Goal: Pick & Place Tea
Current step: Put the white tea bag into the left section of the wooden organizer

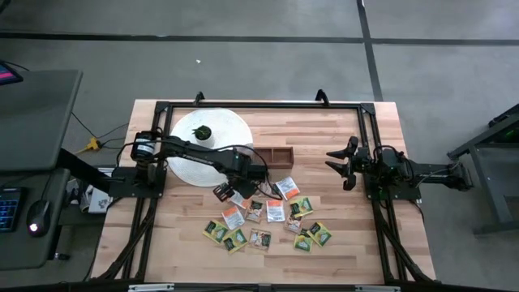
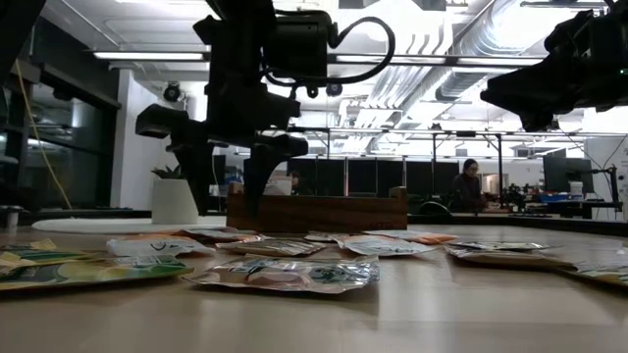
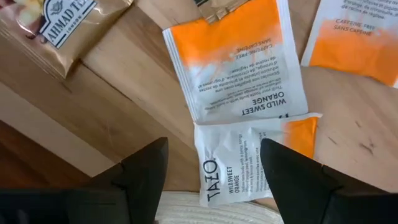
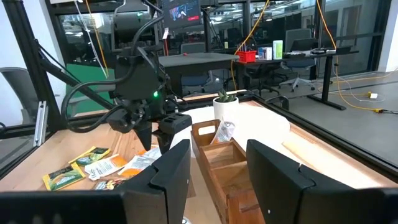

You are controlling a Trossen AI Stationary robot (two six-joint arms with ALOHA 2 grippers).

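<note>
Two flat orange-and-white foil sachets [image 3: 239,62] overlap on the wood bench [image 3: 137,87], lower one partly hidden. Left tool [image 3: 214,165] spread wide, empty above them. Right tool [image 1: 347,164] part-open, empty.

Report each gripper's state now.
Left gripper: open, above an orange tea sachet, holding nothing.
Right gripper: open, empty, off to the side.

From above I see the long narrow brown wooden box [image 1: 272,155] near the table's middle, with the large white round disc [image 1: 209,146] to its left. The small flat square tea sachets [image 1: 268,221] lie scattered in front of the box. The left gripper [image 1: 235,193] hangs over the sachets nearest the box; the right gripper [image 1: 342,165] sits well apart, right of the box.
</note>
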